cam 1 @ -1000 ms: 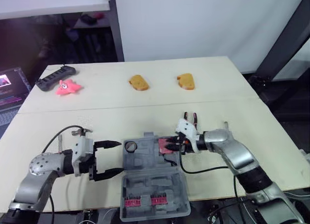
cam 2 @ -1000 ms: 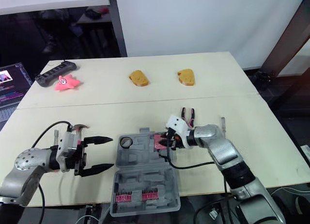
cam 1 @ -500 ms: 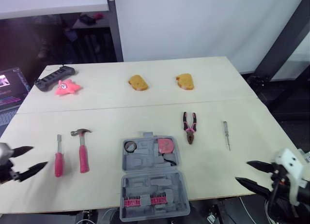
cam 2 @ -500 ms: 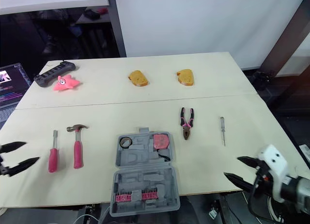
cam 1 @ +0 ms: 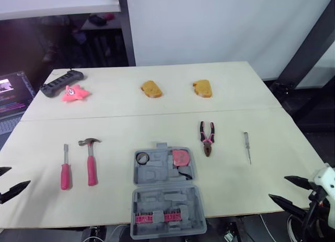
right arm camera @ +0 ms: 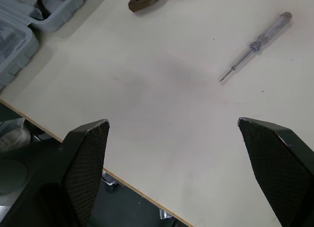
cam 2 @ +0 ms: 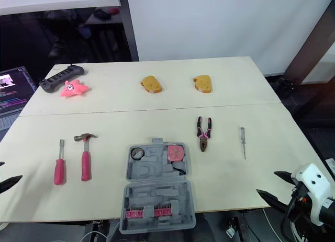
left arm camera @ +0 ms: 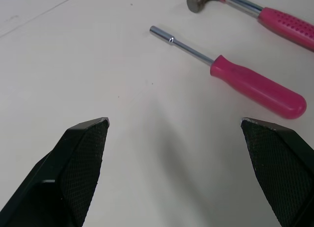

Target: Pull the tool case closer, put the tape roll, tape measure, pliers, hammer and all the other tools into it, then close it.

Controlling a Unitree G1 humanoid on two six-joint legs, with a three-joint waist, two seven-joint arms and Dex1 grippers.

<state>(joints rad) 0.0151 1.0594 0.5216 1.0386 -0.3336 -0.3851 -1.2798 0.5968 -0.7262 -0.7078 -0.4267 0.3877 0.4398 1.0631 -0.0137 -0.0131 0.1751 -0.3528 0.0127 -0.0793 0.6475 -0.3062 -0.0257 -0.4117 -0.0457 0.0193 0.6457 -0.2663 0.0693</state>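
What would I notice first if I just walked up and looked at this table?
Probably the open grey tool case at the middle of the near edge of the table, with a pink tape measure in its far right corner. Then the bright pink handles of a hammer and a screwdriver, lying side by side on the robot's left of the case.

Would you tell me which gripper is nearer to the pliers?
Right. The right gripper, open, is off the near right edge, diagonally from the pliers; the left gripper, open, is at the far left, past the tool case and hammer.
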